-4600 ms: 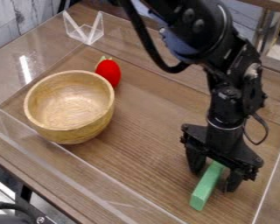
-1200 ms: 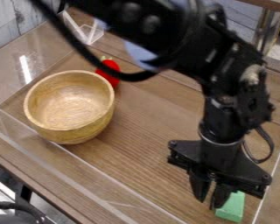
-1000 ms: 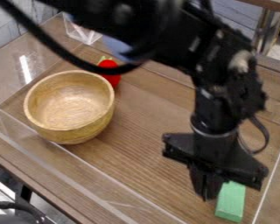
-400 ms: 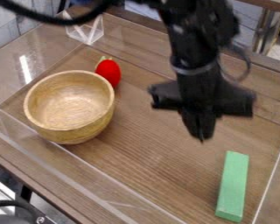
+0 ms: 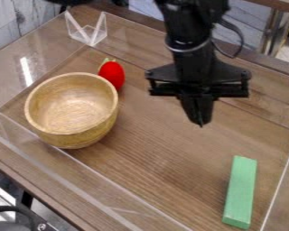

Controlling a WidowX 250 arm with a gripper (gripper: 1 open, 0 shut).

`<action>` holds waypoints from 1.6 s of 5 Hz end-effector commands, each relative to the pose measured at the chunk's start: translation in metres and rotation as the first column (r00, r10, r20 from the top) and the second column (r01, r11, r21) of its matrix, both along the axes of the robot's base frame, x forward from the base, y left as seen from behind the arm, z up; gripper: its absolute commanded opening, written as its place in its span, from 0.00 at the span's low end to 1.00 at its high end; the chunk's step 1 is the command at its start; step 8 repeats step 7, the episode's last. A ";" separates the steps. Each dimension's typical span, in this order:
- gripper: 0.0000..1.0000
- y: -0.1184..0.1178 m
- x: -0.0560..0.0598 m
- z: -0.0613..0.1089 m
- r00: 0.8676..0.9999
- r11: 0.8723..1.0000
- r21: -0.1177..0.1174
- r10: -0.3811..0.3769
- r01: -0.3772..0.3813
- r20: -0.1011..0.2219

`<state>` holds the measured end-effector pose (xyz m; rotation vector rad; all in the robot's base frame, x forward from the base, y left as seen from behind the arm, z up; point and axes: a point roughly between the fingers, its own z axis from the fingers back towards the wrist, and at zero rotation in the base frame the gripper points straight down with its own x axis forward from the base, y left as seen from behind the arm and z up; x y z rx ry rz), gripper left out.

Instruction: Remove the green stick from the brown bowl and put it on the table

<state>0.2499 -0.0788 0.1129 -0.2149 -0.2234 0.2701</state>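
A: Camera view. Where is the stick?

B: Stick (image 5: 240,191) lies flat on the bench (image 5: 135,153), near the front right corner, beside the clear wall. Nothing touches it.

A: Tool?

B: Tool (image 5: 201,115) hangs above mid-bench, pointing steeply down, fingers pressed together, pinching nothing. Well apart from the stick.

A: Bowl?

B: Bowl (image 5: 71,110) sits upright at left, inside bare and pale. A red object (image 5: 111,73) stands just behind its far rim; contact unclear.

A: Anything else?

B: A clear folded piece (image 5: 87,30) at the back left.
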 end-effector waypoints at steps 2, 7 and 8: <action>0.00 -0.018 0.008 -0.012 0.998 0.998 -0.009 -0.058 0.058 0.037; 0.00 0.000 0.006 0.008 0.999 0.999 -0.021 -0.037 0.037 0.037; 0.00 0.000 0.006 0.008 0.999 0.999 -0.021 -0.037 0.037 0.037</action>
